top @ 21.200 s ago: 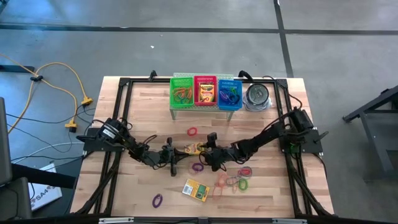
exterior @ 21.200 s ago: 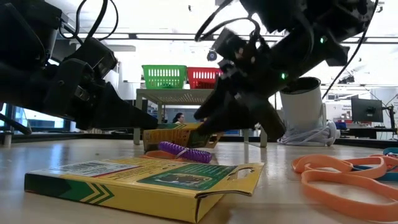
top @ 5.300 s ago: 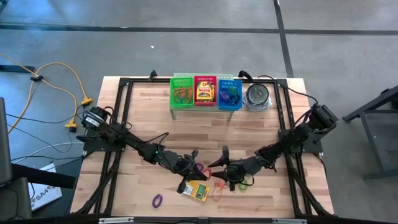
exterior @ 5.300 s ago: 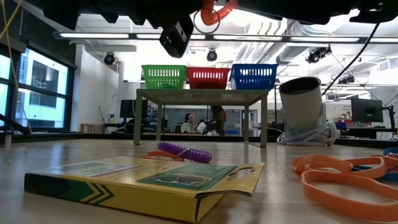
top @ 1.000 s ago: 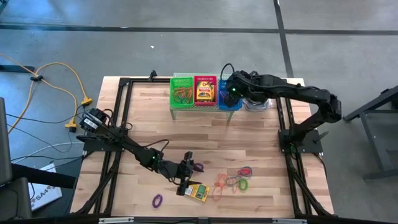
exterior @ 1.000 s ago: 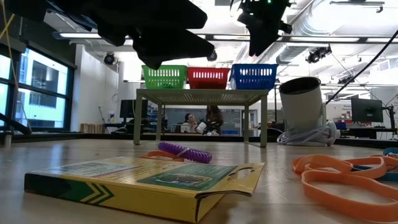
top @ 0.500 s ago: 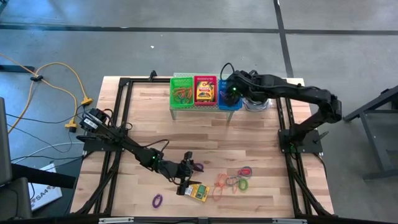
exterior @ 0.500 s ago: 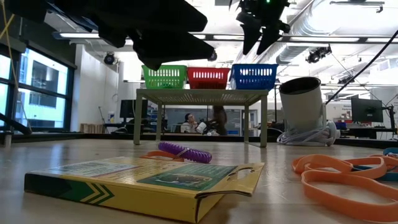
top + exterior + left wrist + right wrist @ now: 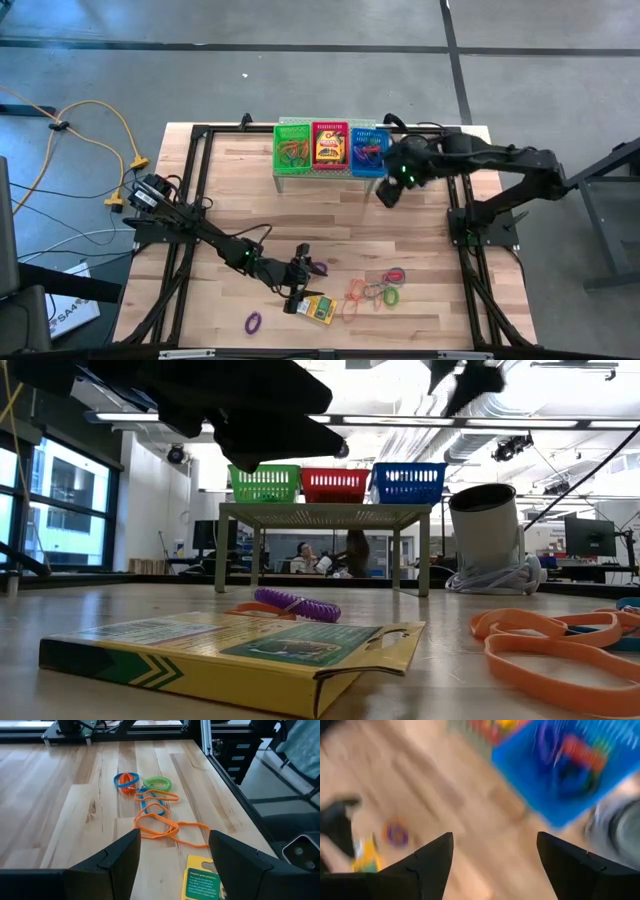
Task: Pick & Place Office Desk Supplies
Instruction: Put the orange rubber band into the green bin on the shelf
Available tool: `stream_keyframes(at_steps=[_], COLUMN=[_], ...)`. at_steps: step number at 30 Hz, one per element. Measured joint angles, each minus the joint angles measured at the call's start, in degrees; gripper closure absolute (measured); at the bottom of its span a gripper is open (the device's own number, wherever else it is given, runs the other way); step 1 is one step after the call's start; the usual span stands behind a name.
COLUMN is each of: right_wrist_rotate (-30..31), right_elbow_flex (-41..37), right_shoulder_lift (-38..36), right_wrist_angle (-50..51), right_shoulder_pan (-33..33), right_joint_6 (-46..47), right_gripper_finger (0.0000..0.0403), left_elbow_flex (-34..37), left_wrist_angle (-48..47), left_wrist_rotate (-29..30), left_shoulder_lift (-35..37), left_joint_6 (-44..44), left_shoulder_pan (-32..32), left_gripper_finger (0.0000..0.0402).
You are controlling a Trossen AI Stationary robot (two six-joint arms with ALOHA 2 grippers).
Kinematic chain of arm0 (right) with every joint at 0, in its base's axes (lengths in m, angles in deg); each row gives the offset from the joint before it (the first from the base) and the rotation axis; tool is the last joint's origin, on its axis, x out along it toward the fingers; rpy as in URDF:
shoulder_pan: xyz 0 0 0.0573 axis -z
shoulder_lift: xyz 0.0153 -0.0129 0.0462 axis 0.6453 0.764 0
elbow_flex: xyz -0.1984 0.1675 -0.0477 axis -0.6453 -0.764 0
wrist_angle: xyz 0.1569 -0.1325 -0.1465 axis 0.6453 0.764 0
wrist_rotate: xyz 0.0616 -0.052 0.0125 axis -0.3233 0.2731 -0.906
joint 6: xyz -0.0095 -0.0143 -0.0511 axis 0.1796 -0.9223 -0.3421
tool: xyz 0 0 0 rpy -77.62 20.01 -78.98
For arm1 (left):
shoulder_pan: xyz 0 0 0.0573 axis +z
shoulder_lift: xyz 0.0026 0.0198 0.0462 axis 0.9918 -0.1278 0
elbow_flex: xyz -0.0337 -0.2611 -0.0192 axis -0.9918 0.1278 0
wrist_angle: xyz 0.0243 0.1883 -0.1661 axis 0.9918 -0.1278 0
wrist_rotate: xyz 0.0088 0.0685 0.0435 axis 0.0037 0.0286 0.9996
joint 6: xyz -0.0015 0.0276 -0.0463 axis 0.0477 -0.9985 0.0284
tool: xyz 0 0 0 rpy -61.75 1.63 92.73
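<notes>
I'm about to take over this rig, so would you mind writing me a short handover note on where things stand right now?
Left gripper: open, empty, low over the crayon box at the front of the table.
Right gripper: open, empty, just in front of the blue basket.
Done: bands lie in the green basket and the blue one, a crayon box in the red basket.
Left: that front crayon box, the purple band near the front edge, another purple band by the left gripper, and the tangle of orange, blue and green bands to its right.
</notes>
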Motion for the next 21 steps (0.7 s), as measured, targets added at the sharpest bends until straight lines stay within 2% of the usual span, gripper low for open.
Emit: stream_keyframes(at_steps=[3, 6, 10, 16, 21], right_wrist_rotate=[-0.04, 3.34, 9.47, 19.29, 32.17], right_elbow_flex=[-0.02, -0.07, -0.07, -0.07, -0.09], right_shoulder_lift=[0.11, 0.40, 0.72, 0.73, 3.21], right_wrist_angle=[7.65, 13.89, 15.93, 15.99, 15.99], right_shoulder_pan=[-4.46, -9.05, -15.78, -27.06, -36.06], right_joint_6=[4.23, 9.14, 16.30, 23.79, 31.38], right_gripper_finger=[0.0128, 0.0128, 0.0128, 0.0129, 0.0129], left_elbow_flex=[0.00, -0.02, -0.04, -0.04, -0.04], left_wrist_angle=[-0.48, -3.08, -12.93, -29.77, -37.74], left_wrist_rotate=[0.01, 0.17, 0.18, -0.43, -12.14], left_shoulder_lift=[0.84, 3.18, 7.36, 11.59, 10.73], left_joint_6=[-3.43, -5.23, -6.14, -1.04, -1.59], left_shoulder_pan=[0.24, 0.24, 0.47, 1.78, 4.38], left_gripper_finger=[0.0171, 0.0171, 0.0171, 0.0171, 0.0171])
